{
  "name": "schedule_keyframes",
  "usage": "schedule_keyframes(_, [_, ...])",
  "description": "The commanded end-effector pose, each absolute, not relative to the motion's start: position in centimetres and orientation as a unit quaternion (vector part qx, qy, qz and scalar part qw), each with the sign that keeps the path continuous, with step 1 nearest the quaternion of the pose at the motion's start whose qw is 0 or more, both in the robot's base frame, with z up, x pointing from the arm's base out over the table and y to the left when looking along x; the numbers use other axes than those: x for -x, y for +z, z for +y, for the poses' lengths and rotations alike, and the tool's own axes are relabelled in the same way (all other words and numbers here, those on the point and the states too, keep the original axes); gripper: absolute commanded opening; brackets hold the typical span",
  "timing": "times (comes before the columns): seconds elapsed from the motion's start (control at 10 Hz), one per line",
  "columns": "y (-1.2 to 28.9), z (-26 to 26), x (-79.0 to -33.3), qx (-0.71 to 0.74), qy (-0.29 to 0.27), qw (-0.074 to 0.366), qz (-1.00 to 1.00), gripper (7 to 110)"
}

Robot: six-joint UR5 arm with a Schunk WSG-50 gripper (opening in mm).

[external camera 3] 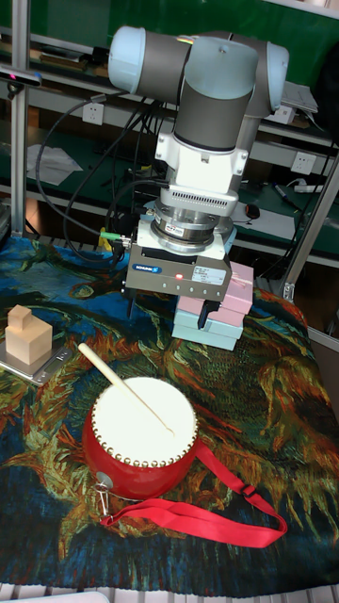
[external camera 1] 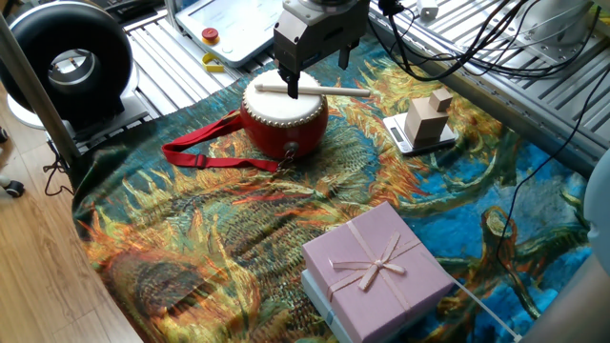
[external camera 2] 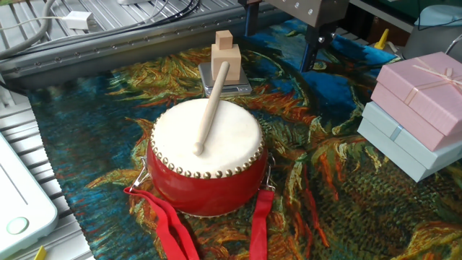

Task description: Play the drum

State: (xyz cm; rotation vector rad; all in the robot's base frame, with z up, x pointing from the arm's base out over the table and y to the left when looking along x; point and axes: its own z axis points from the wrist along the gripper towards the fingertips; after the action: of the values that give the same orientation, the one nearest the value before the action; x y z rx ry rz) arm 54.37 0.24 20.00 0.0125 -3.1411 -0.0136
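Note:
The drum (external camera 1: 284,122) (external camera 2: 209,180) (external camera 3: 141,462) stands upright on the painted cloth, red body, cream head, with its red strap (external camera 1: 205,152) trailing on the cloth. A wooden drumstick (external camera 1: 315,90) (external camera 2: 211,108) (external camera 3: 127,388) lies loose across the head, one end overhanging the rim toward the wooden block. My gripper (external camera 1: 318,80) (external camera 2: 278,50) (external camera 3: 176,318) hovers just behind the drum, above the cloth. It is open, its fingers wide apart with nothing between them and no hold on the stick.
A wooden block on a small scale (external camera 1: 427,122) (external camera 2: 224,61) (external camera 3: 28,339) sits close beside the drum. A lilac gift box on a pale blue one (external camera 1: 376,272) (external camera 2: 422,94) stands further off. Cables (external camera 1: 457,48) hang at the back.

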Motion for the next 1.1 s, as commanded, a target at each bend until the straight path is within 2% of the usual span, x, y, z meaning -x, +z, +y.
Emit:
schedule_keyframes(0.0, [20.4, -0.1, -58.8, 0.020, 0.004, -0.088, -0.996, 109])
schedule_keyframes(0.1, [20.3, -0.1, -58.8, 0.020, 0.004, -0.088, -0.996, 7])
schedule_keyframes(0.8, [20.4, 0.0, -58.7, 0.008, 0.005, -0.087, -0.996, 7])
schedule_keyframes(1.0, [20.5, 0.2, -57.7, -0.026, 0.003, -0.069, -0.997, 7])
